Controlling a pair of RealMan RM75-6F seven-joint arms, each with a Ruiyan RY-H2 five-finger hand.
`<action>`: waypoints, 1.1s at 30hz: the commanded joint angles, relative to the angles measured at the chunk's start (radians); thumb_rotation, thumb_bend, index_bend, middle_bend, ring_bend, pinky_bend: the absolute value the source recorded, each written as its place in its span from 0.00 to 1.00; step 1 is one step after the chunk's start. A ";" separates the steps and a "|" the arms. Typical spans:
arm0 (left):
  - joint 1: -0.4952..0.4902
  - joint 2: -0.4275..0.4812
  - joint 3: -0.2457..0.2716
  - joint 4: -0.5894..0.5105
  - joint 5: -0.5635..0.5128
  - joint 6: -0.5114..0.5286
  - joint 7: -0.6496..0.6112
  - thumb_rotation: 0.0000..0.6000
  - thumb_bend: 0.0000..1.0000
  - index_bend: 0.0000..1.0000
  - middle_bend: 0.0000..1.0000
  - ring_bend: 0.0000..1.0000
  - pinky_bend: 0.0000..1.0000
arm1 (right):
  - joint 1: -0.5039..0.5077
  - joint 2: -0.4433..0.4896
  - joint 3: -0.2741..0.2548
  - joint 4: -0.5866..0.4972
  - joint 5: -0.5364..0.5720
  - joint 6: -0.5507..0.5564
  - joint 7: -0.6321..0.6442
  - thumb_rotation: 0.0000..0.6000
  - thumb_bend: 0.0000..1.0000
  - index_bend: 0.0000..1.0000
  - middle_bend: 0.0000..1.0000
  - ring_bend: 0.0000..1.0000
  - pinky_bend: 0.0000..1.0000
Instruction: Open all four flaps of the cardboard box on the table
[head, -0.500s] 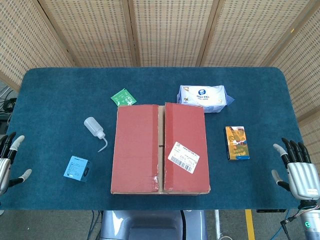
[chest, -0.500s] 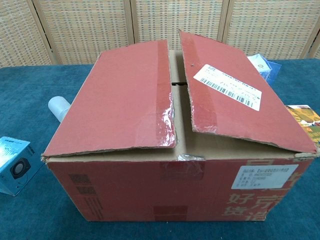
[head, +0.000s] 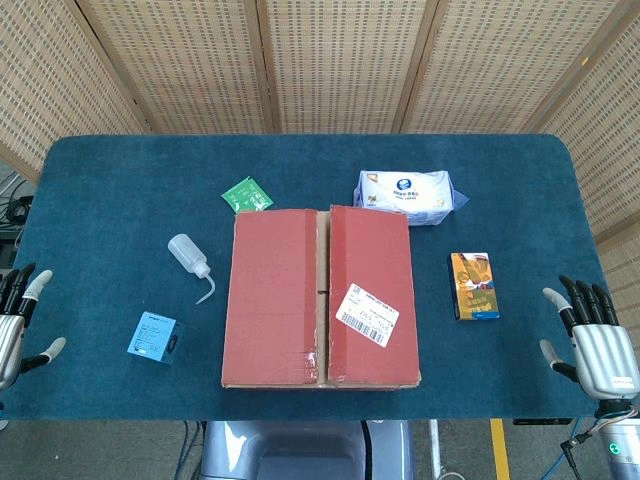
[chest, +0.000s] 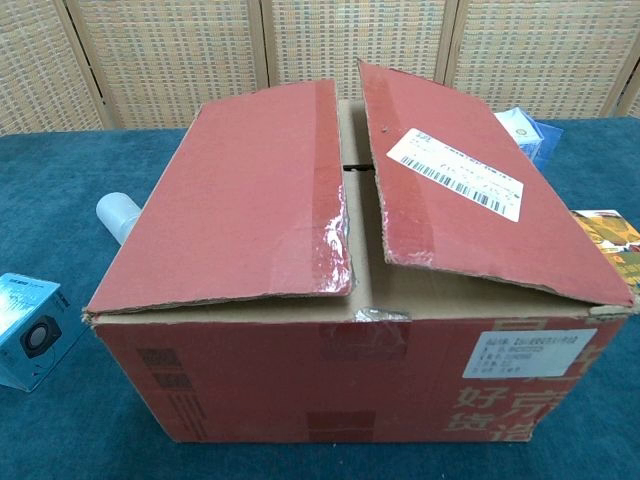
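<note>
Showing only partly at the 9 o'clock edge of the head view: left hand (head: 14, 325), cut off by the frame, fingers spread, holding nothing, hovering off the table (head: 100, 200). Lying near it at about 8 o'clock, small light-blue box (head: 154, 336), cube-shaped, glossy, also clipped at the chest view's left border. Sitting just above that, translucent squeeze bottle (head: 188, 255) on its side with a thin curved spout; mostly hiding behind the carton in the chest view. Resting at 11 o'clock of the carton, flat green packet (head: 246, 194), print too small for reading.

Occupying the table's centre, cardboard box (head: 320, 297): red printed top, two long flaps lying nearly shut, a narrow brown gap running between them, wrinkled clear tape along the torn edges, white barcode label (head: 367, 308) on the right flap. Blocking most of the chest view and lifting slightly at the right flap there.

Sitting at 1 o'clock, soft white-and-blue tissue pack (head: 405, 195). Lying at 3 o'clock, orange and blue carton (head: 474, 285). Hovering at the 4 o'clock edge, right hand (head: 595, 340), fingers apart, empty.
</note>
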 joint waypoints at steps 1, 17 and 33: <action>0.002 0.005 0.000 -0.003 -0.001 0.003 0.006 1.00 0.22 0.07 0.02 0.01 0.00 | 0.002 0.006 0.001 0.000 -0.008 0.004 0.005 1.00 0.36 0.16 0.05 0.00 0.00; 0.000 0.019 0.010 -0.018 0.006 -0.008 0.034 1.00 0.25 0.07 0.02 0.01 0.00 | 0.093 0.124 0.029 -0.070 -0.157 -0.010 0.160 1.00 0.69 0.16 0.13 0.00 0.00; -0.048 0.017 0.005 -0.039 -0.042 -0.101 0.108 1.00 0.26 0.07 0.02 0.01 0.00 | 0.326 0.172 0.093 -0.182 -0.267 -0.171 0.358 1.00 1.00 0.29 0.29 0.02 0.00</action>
